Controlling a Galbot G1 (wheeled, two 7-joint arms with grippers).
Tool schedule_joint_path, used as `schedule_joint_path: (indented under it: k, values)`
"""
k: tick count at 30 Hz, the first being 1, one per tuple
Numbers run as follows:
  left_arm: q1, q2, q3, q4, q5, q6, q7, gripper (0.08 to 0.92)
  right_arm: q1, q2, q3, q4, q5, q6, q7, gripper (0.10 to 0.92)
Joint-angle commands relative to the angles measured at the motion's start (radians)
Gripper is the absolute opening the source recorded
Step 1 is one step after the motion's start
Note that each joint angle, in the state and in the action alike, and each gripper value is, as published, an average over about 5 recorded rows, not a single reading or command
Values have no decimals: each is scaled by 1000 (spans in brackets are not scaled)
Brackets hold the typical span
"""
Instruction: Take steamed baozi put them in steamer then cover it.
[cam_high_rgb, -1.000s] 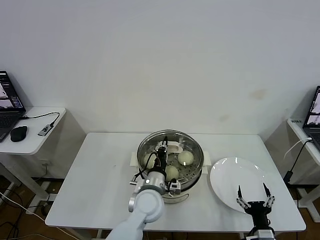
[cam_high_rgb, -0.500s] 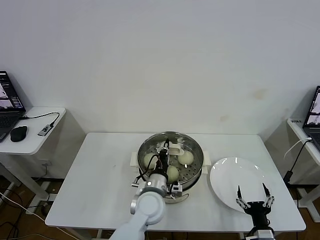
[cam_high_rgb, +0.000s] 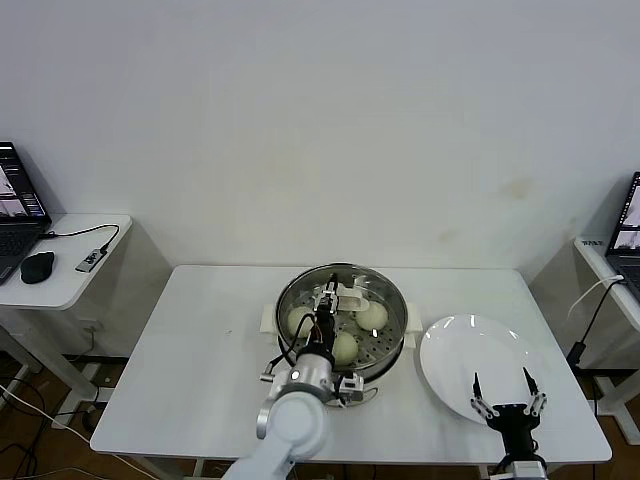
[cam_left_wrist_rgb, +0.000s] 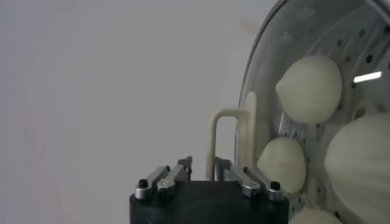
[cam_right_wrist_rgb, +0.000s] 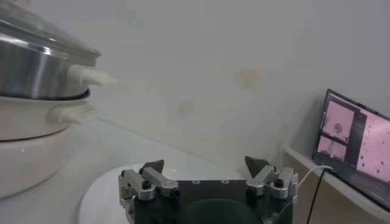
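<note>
Head view high above the table (cam_high_rgb: 200, 340); 2 close wrist views; all 3 sharing the steamer (cam_high_rgb: 341, 322).

We can't make out any readable text, labels, brand names or numbers here. The laptop screen (cam_right_wrist_rgb: 356, 142) shows pink and dark windows, but nothing on it is legible to us.
</note>
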Motion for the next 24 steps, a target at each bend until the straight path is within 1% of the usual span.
schedule_joint_path:
  k: [1, 5, 7, 8, 9, 11, 13, 14, 15, 16, 18, 20, 24]
  values:
    - [177, 100, -12, -263, -99, -9, -52, 508, -1, 2, -2, 1, -2, 1, 0, 823]
    - [350, 176, -85, -435, -222, -37, -113, 620, -4, 2, -6, 2, -6, 1, -1, 823]
    - [443, 211, -142, -496, -321, -56, -165, 681, -6, 2, -11, 5, -5, 3, -2, 823]
    - [487, 227, -174, -519, -390, -66, -205, 707, -7, 1, -14, 7, -2, 5, -3, 823]
    - [527, 240, -210, -533, -477, -82, -259, 733, -9, -1, -18, 9, 3, 8, -6, 823]
    - [592, 251, -292, -525, -716, -168, -413, 783, -13, -7, -29, 15, 19, 13, -13, 823]
    - [642, 244, -382, -483, -978, -310, -552, 811, -20, -17, -46, 24, 40, 14, -19, 823]
    - [662, 231, -430, -449, -1107, -396, -585, 817, -25, -23, -55, 29, 50, 14, -20, 823]
    - [681, 218, -476, -413, -1226, -476, -586, 819, -29, -29, -64, 34, 60, 14, -22, 823]
    - [695, 207, -510, -384, -1323, -540, -568, 821, -34, -35, -71, 38, 69, 14, -22, 823]
    - [721, 192, -565, -326, -1483, -630, -524, 822, -46, -51, -84, 43, 89, 19, -22, 823]
    - [734, 189, -587, -292, -1570, -661, -498, 823, -60, -70, -91, 45, 114, 32, -24, 823]
    - [756, 181, -608, -263, -1663, -653, -473, 823, -96, -115, -95, 48, 178, 80, -48, 823]
